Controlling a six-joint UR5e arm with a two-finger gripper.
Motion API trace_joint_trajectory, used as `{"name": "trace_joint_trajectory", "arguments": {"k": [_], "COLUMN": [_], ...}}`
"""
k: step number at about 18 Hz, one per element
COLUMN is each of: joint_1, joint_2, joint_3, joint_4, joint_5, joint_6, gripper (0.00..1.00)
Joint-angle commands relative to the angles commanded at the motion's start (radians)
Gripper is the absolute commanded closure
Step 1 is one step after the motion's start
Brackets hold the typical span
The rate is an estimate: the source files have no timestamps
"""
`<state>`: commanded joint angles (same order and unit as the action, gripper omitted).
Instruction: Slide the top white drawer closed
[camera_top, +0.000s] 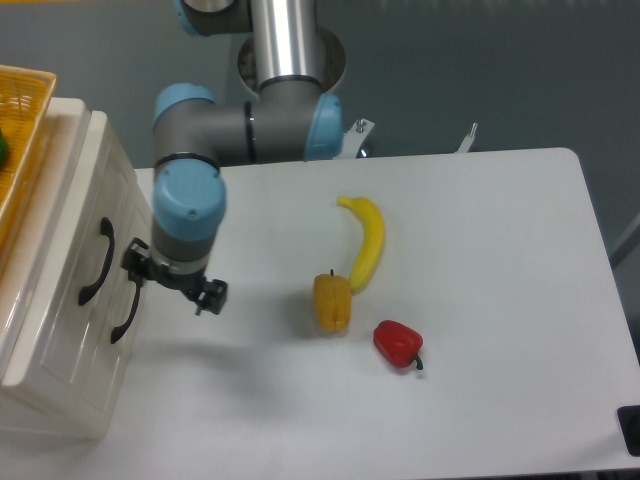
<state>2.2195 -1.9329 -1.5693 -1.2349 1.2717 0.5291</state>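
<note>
Camera view from above and in front: a UR5e arm reaches down from its grey column at the top of the frame, its blue-capped wrist hanging over the left part of the white table (480, 250). The gripper (172, 282) sits at the right edge of the cream-white cabinet (60, 390), near the black handles with no strip of table showing between them. The wrist housing covers most of the gripper from this angle; only dark brackets poke out beneath it, but the jaws are apart.

At the left edge, the top white drawer (85, 215) lies flush with the cabinet front, its curved black handle (95, 262) standing out from the panel. Directly below it, toward the cabinet base, the lower drawer front (95, 350) carries a matching black handle. The cabinet's left side runs out of the frame, so its full width is not shown.

On top of the cabinet, a yellow wicker basket (25, 140) is cut off by the left edge; a sliver of something green shows inside it, too little to identify.

Mid-table lie a banana (367, 238), an orange-yellow pepper (332, 301) just beside its lower tip, and a red pepper (398, 343) near the two, down and to the right. A dark object at the bottom right corner is cropped and unreadable.
</note>
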Motion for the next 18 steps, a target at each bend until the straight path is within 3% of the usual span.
{"name": "trace_joint_trajectory", "arguments": {"k": [3,7,11,18], "joint_1": [0.046,0.104,0.167,0.247], "joint_2": [0.028,0.049,0.067,0.077], "joint_3": [0.000,-0.003,-0.003,-0.005], "joint_4": [0.000,-0.005,-0.014,-0.077], "joint_5": [0.043,0.208,0.253,0.365], "joint_6": [0.122,0.267,0.337,0.666], "gripper": [0.00,0.00,0.00,0.00]}}
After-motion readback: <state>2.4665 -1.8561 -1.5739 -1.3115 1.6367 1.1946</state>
